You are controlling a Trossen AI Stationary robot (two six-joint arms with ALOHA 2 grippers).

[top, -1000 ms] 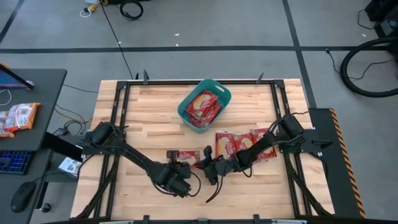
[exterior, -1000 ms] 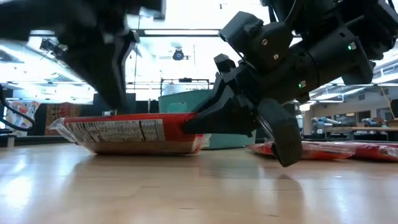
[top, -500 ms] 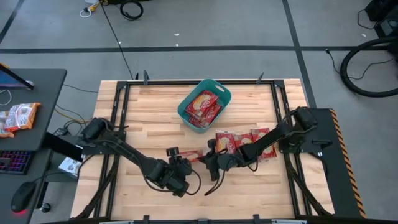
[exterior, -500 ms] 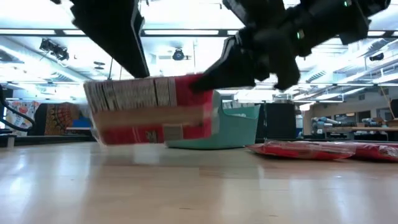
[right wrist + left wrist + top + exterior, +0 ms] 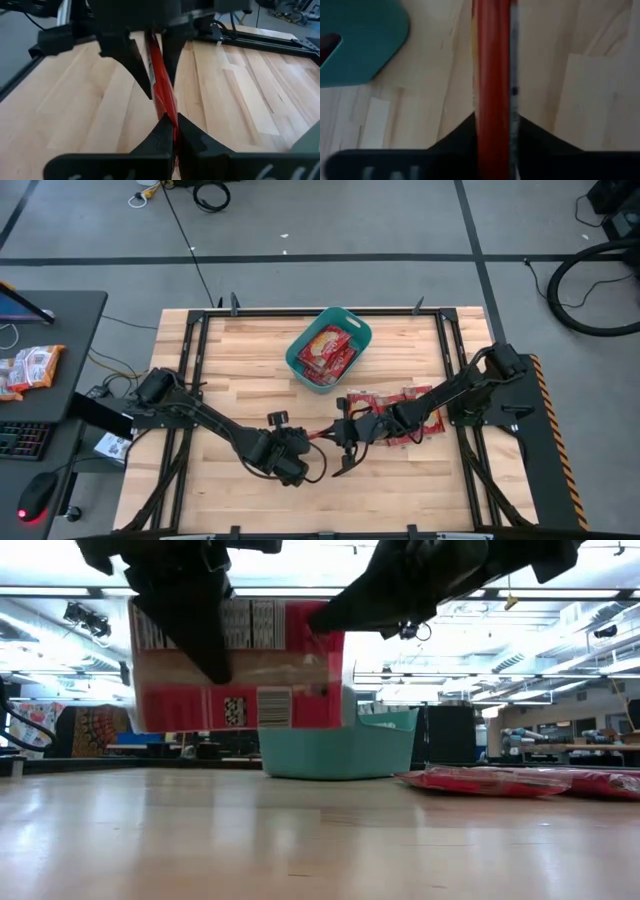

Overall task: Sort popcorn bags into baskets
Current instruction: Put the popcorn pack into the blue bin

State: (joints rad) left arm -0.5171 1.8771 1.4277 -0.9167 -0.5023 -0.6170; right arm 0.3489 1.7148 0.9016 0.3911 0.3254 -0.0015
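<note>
Pale butcher-block wooden table (image 5: 240, 370), centre of the high view: planks jointed, surface smooth, low view showing a soft satin sheen. Black metal frame rails (image 5: 190, 360) running along its edges, matt. Teal rectangular plastic basket (image 5: 352, 340), upper centre: moulded, smooth, semi-matt. Red flat popcorn packet (image 5: 240, 665), upper left of the low view: printed film, glossy and lightly crinkling. Red packets (image 5: 500, 780) lying at lower right there are looking shiny. Dark gripper fingers (image 5: 165, 132), lower centre of the right wrist view: matt black plastic.

One teal basket (image 5: 329, 346), one lifted popcorn bag (image 5: 240, 665), two pincers
</note>
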